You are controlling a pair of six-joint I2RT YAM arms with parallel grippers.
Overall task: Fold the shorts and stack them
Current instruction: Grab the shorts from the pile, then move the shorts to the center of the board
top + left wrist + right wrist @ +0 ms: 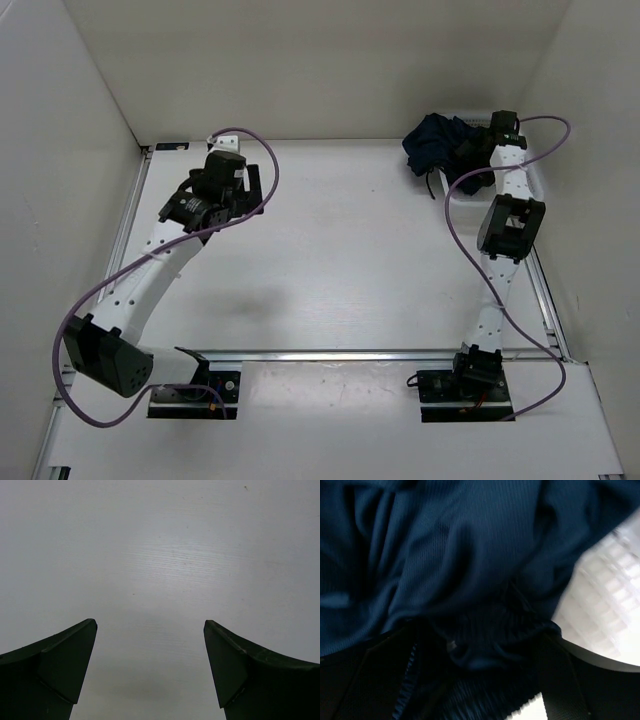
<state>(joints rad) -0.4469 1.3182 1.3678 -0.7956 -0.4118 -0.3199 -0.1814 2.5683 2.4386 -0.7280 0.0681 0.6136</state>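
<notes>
Right gripper: the jaws stand wide apart, and dark fabric fills the gap between them. No clamping is visible. The fabric in the gap is the gathered waistband of the shorts. The shorts lie as a crumpled bundle at the far right corner of the table, in the white mesh basket.

Left gripper: the jaws are apart and hold nothing. The gripper hangs over the bare table on the far left, well apart from the shorts.

Status: judged from the bundle, folding has not started. The garment must first be drawn out and laid flat.

Hazards:
- Closing on a thick bunch may catch several layers, so the shorts lift as a lump and do not spread.
- A shallow bite on soft fabric may slip during the pull.
- Fabric may snag on the basket mesh and drag the basket.
</notes>
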